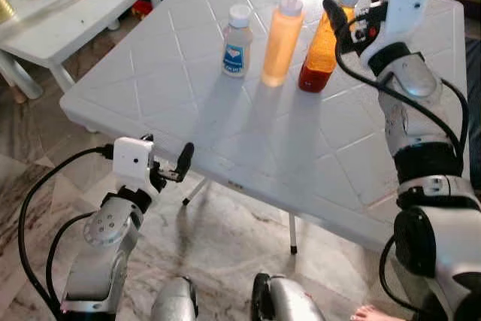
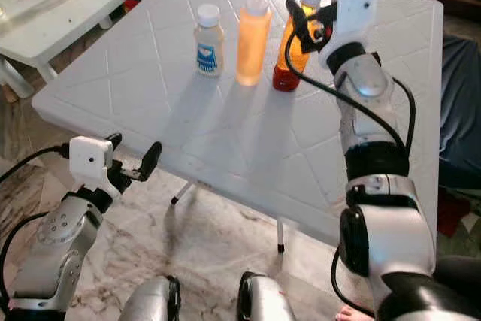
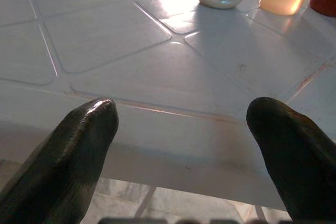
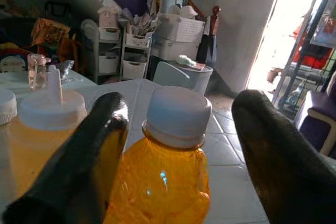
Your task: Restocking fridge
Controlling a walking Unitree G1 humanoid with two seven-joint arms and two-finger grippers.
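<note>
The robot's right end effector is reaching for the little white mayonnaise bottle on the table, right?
Not quite. The right end effector is open around the orange bottle with the white cap, not the mayonnaise bottle. The right wrist view shows it between the fingers. It is on the table.

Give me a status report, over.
Right tool open around orange bottle. Left tool open, low at table edge. Squeeze bottle close beside.
</note>
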